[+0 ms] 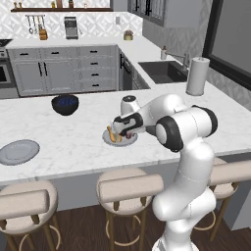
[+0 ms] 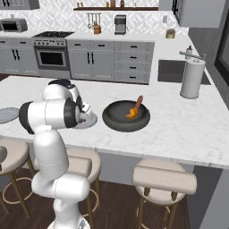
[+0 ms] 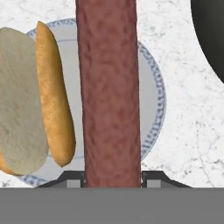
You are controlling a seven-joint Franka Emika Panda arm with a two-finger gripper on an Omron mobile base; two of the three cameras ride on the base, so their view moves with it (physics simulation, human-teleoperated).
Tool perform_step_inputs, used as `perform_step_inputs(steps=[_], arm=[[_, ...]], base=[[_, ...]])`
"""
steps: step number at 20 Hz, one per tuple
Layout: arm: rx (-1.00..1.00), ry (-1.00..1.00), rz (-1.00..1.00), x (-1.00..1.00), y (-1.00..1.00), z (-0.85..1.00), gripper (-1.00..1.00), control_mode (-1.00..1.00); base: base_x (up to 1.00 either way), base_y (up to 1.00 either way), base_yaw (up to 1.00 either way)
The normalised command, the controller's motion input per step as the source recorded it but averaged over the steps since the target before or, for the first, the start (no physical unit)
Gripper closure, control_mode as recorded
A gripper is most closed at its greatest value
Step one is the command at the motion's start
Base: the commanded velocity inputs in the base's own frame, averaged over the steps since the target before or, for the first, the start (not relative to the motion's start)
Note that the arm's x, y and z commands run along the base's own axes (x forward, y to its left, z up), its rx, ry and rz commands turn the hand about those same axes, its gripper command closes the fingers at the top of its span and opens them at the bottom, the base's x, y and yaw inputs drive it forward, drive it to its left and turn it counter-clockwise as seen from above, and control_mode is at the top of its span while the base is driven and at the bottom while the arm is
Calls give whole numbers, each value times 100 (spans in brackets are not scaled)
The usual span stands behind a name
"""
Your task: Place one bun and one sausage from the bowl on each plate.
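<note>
The white marble counter point(image 1: 73, 142) carries every item. A flat light-grey plate point(image 1: 109, 138) rests near the centre of the counter in the left base view, partly covered by the arm. A second plate point(image 1: 18, 151) rests well apart from it, near the left edge of that view. A small blue-black bowl point(image 1: 65, 104) stands farther back on the counter. A wide dark bowl point(image 2: 125, 116) rests just beside the central plate in the right base view. An upright paper towel roll point(image 2: 192, 78) stands near the sink point(image 1: 164, 72).
</note>
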Motion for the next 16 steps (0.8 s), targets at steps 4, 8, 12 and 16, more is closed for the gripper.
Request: perform_step_inputs(steps=[4,8,12,16], arm=[[0,13,7,8,0,0,100,-100],[0,7,5,24,0,0,100,-100],[0,2,2,18,3,-4,100,-100],[-1,1,0,21,10,-24,-100,-100]], base=[[0,0,0],[0,0,0],[0,0,0],[0,0,0]])
